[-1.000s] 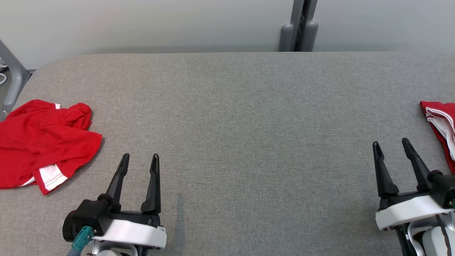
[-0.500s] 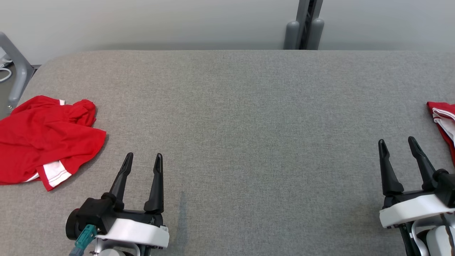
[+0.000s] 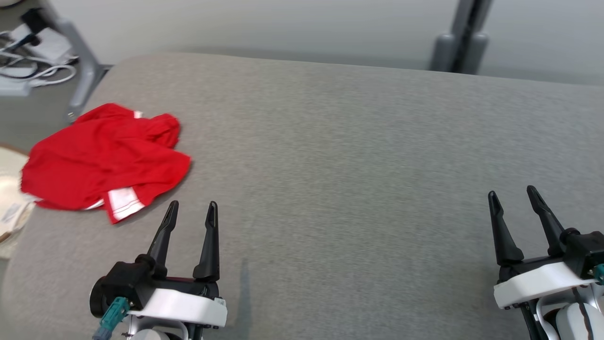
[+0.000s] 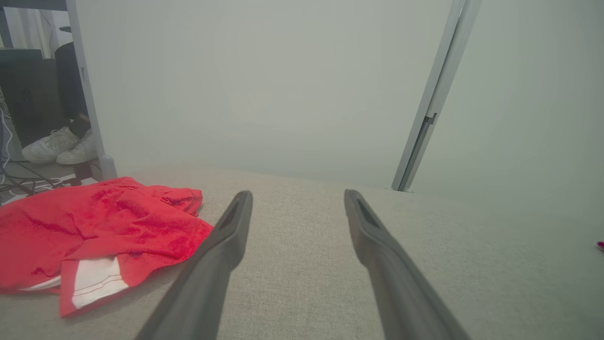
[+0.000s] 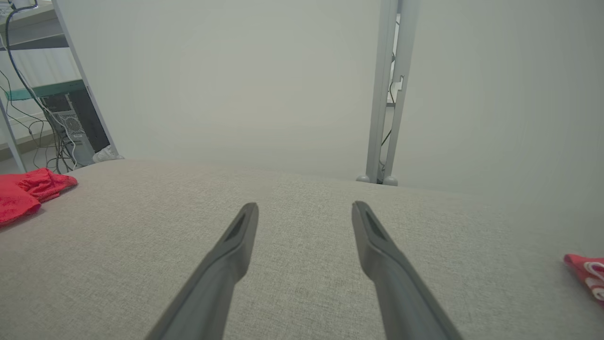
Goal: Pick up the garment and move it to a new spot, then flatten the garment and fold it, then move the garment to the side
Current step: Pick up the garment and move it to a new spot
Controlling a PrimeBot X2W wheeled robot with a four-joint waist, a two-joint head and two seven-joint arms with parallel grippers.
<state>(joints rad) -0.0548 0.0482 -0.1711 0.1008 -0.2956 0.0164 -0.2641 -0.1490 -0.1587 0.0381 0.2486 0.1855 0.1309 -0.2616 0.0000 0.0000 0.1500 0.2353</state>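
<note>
The robot's view is swinging left toward the crumpled red garment (image 3: 106, 160) lying at the tabletop's (image 3: 330, 141) left end, while the left hand (image 3: 193, 204) and right hand (image 3: 511, 191) are hanging wide open and empty, so the pickup is likely just beginning.

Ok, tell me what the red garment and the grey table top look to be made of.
Red garment: soft matte knit cloth, perhaps cotton jersey; it lies in limp folds, with a stitched white band at one edge.
Grey table top: matte woven fabric cover, likely upholstery cloth; a fine flecked weave shows, and its corner rounds off softly.
</note>
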